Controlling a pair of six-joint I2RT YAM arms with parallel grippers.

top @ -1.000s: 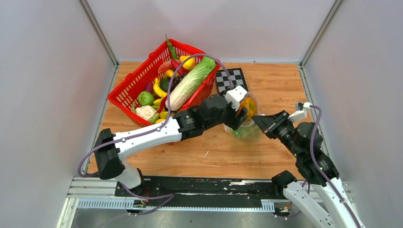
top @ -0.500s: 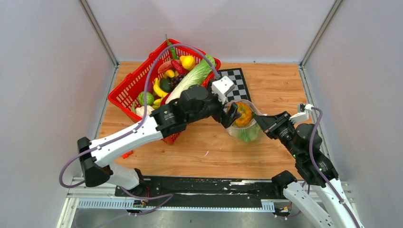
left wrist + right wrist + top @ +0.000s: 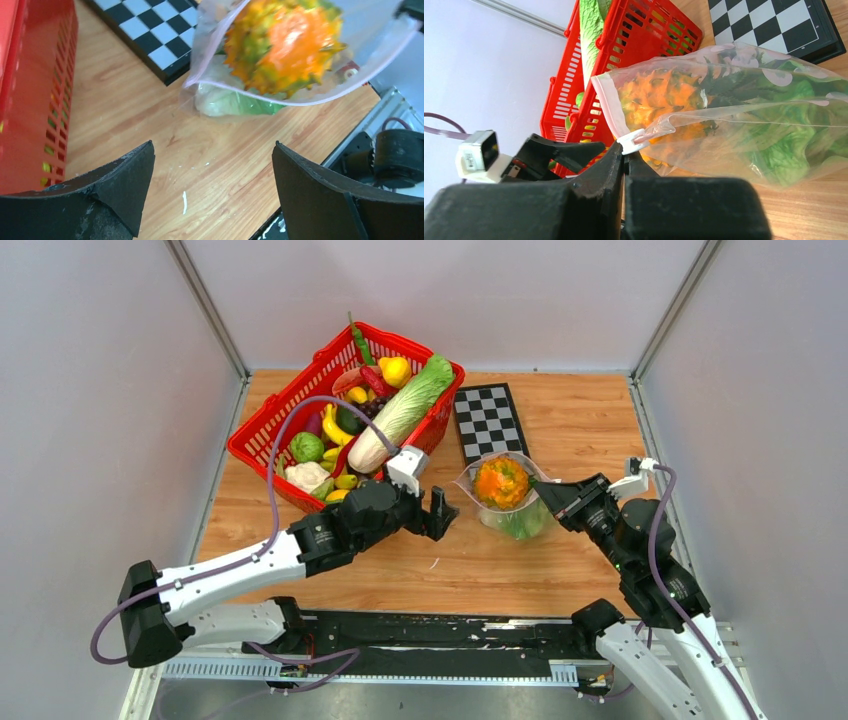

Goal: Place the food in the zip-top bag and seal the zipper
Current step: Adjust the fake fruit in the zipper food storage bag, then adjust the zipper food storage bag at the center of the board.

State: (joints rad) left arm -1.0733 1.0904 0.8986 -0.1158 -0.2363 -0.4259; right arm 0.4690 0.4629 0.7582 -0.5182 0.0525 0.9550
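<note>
1. Retreated from the bag (image 3: 490, 515), left gripper (image 3: 443, 515) gapes empty.
2. Clamped right gripper (image 3: 545, 496) pinches the zipper (image 3: 605, 102) end.
3. Bag stands open on the table (image 3: 570, 420), holding pineapple (image 3: 500, 481) and lettuce (image 3: 225, 102).

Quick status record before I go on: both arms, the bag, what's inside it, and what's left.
left fingers: open, empty, above the table between basket and bag
right fingers: shut on the bag's mouth edge
bag: mouth open, zipper not sealed
in bag: orange piece near the mouth, lettuce deeper in
basket: more food inside
</note>
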